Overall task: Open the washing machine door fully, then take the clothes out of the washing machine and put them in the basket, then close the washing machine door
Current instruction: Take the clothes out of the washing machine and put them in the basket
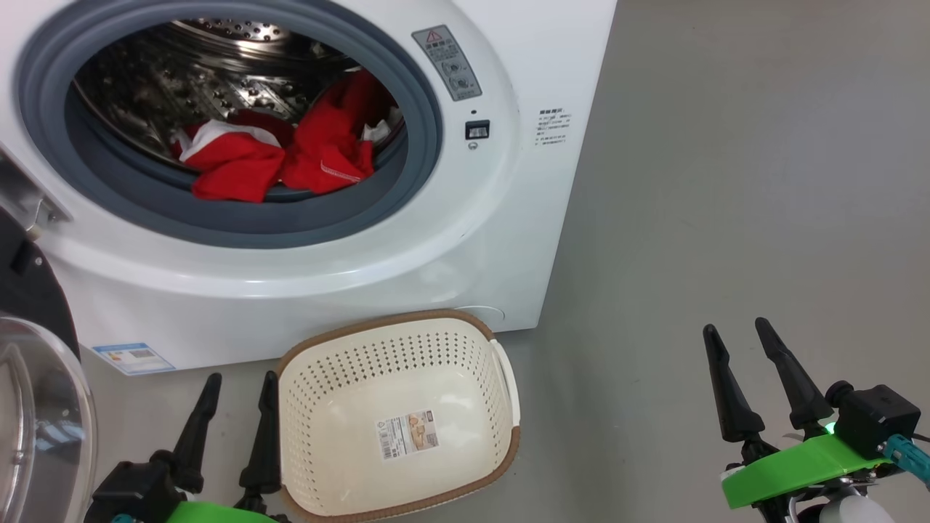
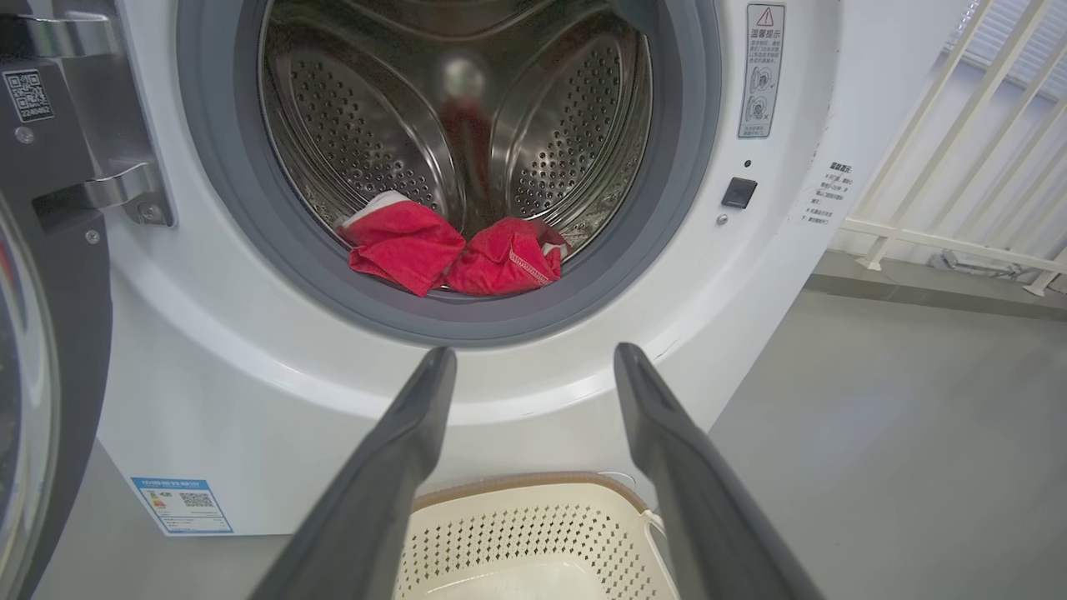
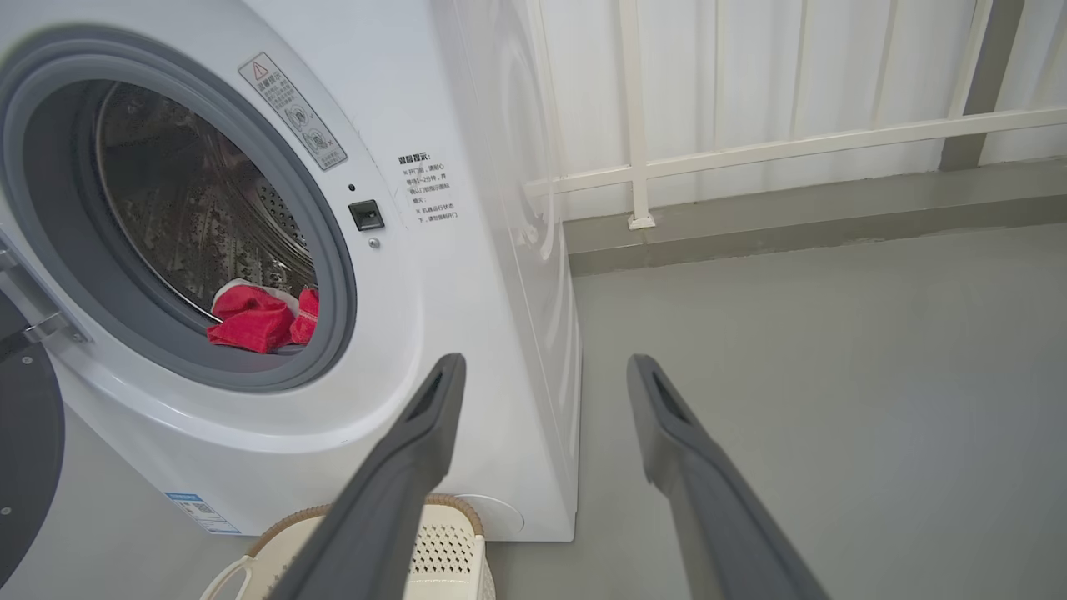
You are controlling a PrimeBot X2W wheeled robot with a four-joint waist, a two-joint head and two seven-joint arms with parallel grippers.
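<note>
Head view: my left gripper (image 1: 242,378) and right gripper (image 1: 736,327) both stand spread wide, holding nothing. One basket (image 1: 378,325) sits on the floor just before the washing machine (image 1: 465,240), with one paper label (image 1: 407,434) on its bottom, the print too small to read. The clothes (image 1: 290,156) lie in the drum, and the washing machine door (image 1: 36,407) stands open at my left.

Left wrist view: two red bundles, one red-triangle warning sticker (image 2: 763,67), one blue sticker (image 2: 182,504) and one QR code (image 2: 27,96).

Right wrist view: printed lines (image 3: 425,187) on the front panel, and I can't read them.
</note>
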